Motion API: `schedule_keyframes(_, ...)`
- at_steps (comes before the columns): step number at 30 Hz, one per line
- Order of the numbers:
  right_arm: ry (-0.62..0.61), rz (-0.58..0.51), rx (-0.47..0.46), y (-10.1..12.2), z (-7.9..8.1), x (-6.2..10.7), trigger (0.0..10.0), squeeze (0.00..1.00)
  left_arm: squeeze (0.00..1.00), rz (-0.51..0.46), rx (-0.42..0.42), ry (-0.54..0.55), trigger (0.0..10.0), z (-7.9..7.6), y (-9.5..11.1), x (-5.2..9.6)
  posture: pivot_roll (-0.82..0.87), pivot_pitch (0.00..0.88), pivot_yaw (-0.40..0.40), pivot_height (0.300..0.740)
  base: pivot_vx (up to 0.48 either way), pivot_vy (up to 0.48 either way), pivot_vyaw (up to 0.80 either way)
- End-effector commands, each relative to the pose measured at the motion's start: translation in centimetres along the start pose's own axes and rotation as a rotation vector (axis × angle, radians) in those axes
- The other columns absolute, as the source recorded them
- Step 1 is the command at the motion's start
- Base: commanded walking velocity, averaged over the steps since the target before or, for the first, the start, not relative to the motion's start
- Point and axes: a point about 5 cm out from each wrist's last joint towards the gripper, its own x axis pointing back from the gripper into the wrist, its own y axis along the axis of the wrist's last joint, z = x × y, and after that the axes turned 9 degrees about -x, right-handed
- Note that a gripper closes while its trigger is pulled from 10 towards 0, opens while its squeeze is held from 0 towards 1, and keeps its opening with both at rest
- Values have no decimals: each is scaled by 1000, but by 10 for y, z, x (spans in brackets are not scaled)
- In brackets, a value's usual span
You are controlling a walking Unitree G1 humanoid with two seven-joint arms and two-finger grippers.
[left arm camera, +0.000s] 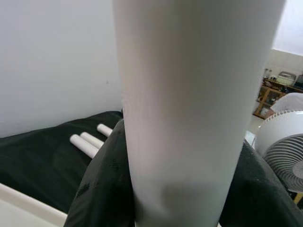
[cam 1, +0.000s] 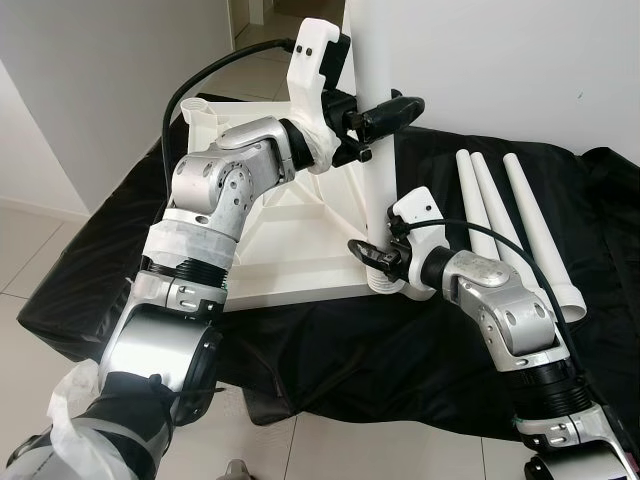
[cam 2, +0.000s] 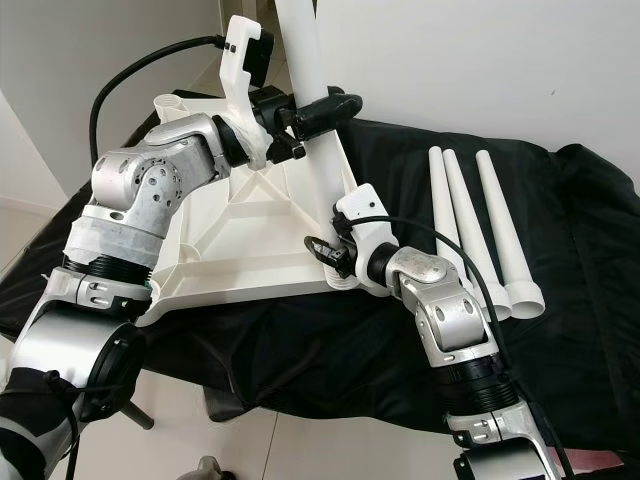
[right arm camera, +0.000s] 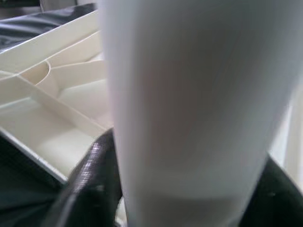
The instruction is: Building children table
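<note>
A white table top (cam 1: 300,240) lies upside down on a black cloth, its ribbed underside up. One white table leg (cam 1: 378,150) stands upright at the top's near right corner. My left gripper (cam 1: 385,115) is shut on the leg high up, and the leg (left arm camera: 189,109) rises between its black fingers (left arm camera: 99,189) in the left wrist view. My right gripper (cam 1: 375,262) is shut on the same leg (right arm camera: 189,109) near its base, beside the corner socket. Three more white legs (cam 1: 510,225) lie side by side on the cloth to the right.
The black cloth (cam 1: 330,350) covers the low surface and hangs over its near edge. White walls stand behind. A light tiled floor (cam 1: 30,270) lies to the left. A white fan (left arm camera: 284,146) stands farther off in the left wrist view.
</note>
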Motion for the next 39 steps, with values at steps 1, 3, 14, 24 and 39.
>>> schedule_keyframes(1,-27,-20,-15,5,-6,1,10000,1000,0,-13,-57,-31,10000,-5,17,-6,25,41,-22,740,0,0,0)
schedule_keyframes(3,-30,-35,-16,7,-6,0,10000,1000,0,-8,-63,-21,10000,-5,18,-7,25,41,-22,740,0,0,0)
schedule_keyframes(14,-142,-133,40,18,-5,-8,10000,0,0,-23,-98,88,10000,-3,35,-10,24,42,-13,740,0,0,0)
schedule_keyframes(24,-334,-204,73,22,-1,-24,10000,0,0,-41,-138,135,10000,-9,44,-15,27,42,-17,740,0,0,0)
schedule_keyframes(39,-546,-367,49,36,8,-38,10000,0,0,-85,-110,152,10000,-18,51,-22,36,29,-19,740,0,0,0)
